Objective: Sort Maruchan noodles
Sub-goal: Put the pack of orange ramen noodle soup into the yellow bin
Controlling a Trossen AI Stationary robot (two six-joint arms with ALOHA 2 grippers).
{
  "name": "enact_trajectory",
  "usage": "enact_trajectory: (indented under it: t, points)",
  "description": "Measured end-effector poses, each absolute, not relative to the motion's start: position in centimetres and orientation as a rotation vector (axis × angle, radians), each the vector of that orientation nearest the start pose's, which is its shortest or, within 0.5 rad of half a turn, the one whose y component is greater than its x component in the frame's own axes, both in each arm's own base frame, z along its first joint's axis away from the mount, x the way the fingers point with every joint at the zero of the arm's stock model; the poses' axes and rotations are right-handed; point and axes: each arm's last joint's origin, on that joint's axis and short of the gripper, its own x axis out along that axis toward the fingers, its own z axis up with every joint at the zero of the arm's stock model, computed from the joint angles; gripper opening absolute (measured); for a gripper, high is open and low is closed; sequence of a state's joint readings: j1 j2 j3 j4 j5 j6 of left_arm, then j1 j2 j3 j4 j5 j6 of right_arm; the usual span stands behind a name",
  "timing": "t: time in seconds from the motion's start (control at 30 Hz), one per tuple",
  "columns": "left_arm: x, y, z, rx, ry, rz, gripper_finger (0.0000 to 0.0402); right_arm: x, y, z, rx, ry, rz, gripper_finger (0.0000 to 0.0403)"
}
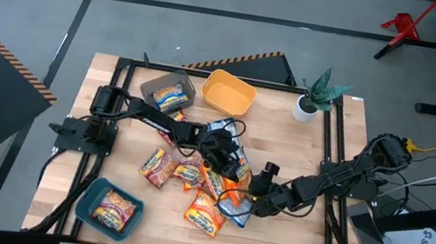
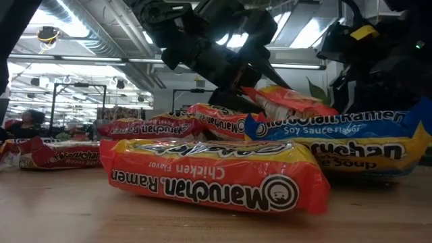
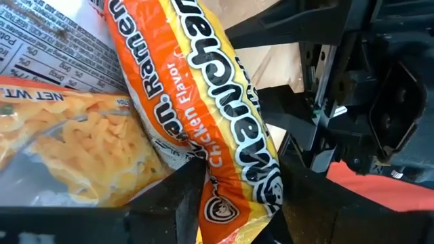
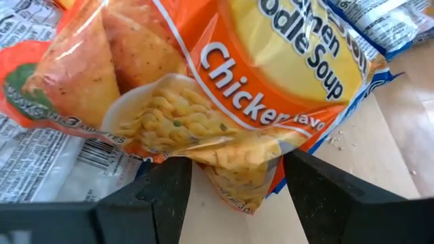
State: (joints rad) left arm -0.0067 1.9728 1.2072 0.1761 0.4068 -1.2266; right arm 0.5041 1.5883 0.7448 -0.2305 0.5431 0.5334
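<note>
Several Maruchan noodles packets lie flat in a pile [image 1: 192, 179] at mid-table, orange, blue and red-pink. My left gripper [image 1: 225, 159] reaches in from the left and is shut on an orange chicken packet [image 3: 203, 102], which shows raised and tilted in the low view [image 2: 290, 101]. My right gripper [image 1: 252, 198] comes from the right, slanting down, and is shut on the same orange chicken packet [image 4: 224, 88]. My left gripper pinches the orange packet near one short end [image 3: 234, 196] between its two fingers, across its thickness. The packet stands on edge in the hold, raised above the pile and tilted. My right gripper has the orange packet's corner [image 4: 237, 169] between its two fingers, and the crinkled plastic reaches both. The fingers slant down from the table's right. The rest of the packet is held up above the pile by my left gripper, with bare wood under the corner.
A grey bin [image 1: 153, 93] at the back holds one packet, a yellow bin [image 1: 228, 92] stands beside it, and a teal bin [image 1: 88, 207] at the near left holds one. A potted plant [image 1: 315, 98] stands at the back right. Bare wood lies along the near edge.
</note>
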Motion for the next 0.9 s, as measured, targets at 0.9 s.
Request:
enact_trajectory:
  t: [0.9]
  points:
    - [42.6,-0.3,18.3,-1.32,0.635,-0.074,0.0086,23.6,12.7,16.0,0.063,0.869,-0.265,0.0221]
